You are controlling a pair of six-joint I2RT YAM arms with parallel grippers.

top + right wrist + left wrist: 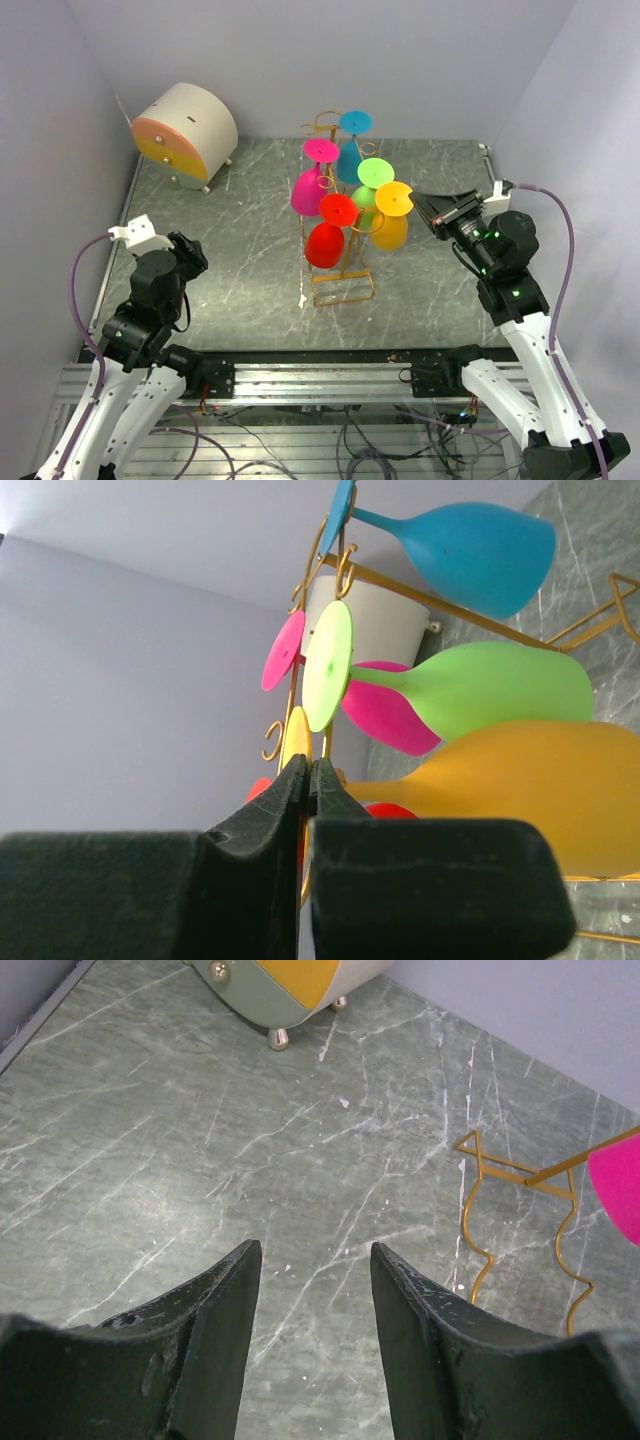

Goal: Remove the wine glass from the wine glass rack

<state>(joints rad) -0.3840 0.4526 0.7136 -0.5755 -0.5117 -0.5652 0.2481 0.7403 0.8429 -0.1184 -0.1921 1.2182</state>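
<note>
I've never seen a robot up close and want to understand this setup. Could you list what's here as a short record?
Centrepiece: golden wire rack, mid-table
Hanging on it, bowls down: blue glass, pink glass, green glass, orange glass, red glass
Right arm: right gripper closed at the orange glass's foot rim, seemingly pinching it
Left arm: left gripper open, over bare table
Far left corner: small rounded cabinet

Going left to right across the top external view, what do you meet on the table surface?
Round drawer cabinet → wine glass rack hung with coloured glasses → right gripper. The left arm overlaps the cabinet, so it is left out.
</note>
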